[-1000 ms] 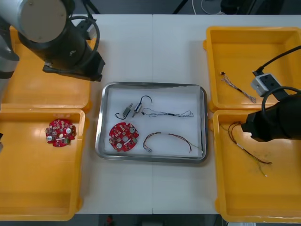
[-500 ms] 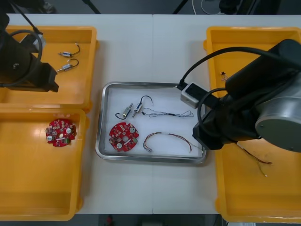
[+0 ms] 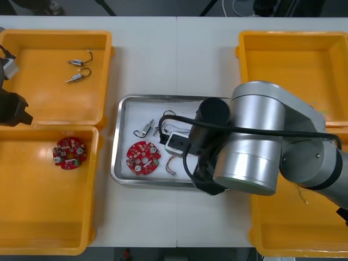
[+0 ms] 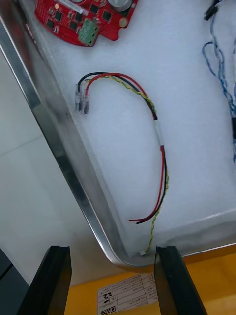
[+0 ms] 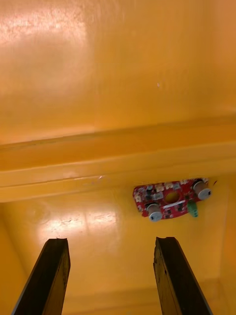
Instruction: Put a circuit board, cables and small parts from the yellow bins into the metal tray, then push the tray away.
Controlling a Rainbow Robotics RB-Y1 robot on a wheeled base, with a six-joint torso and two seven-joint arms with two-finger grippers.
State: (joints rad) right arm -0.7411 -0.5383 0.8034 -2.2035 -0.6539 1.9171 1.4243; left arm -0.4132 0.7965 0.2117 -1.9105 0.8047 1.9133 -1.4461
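So the right tool [image 4: 110,251] is hanging over the near right corner of the metal tray [image 3: 116,142], black flat fingers spread wide with nothing in them, and the tray's rounded shiny rim sits right between them. The big silver barrel of that arm covers the right part of the tray from above. The tray is a rounded rectangle lined with a white, pebbly, foam-looking sheet. On that lie a round red circuit board [image 3: 143,158] with a green block on it, a red and yellow cable [image 4: 158,147] curved in a loose arc with clear plugs at one end, a twisted blue and white cable [image 4: 221,74] near it, and a couple of small metal parts [image 3: 148,128] with a loop of black cable [image 3: 169,113]. The left tool [image 5: 110,241] is over the yellow bins [image 3: 54,106] at the left of the surface [image 3: 174,54], also released and holding nothing, smooth glossy plastic under it. A second round board [image 3: 69,153] lies in the near left bin just past those fingertips, not touching them. Two more small metal pieces [image 3: 79,69] with wire hooks lie in the far left bin
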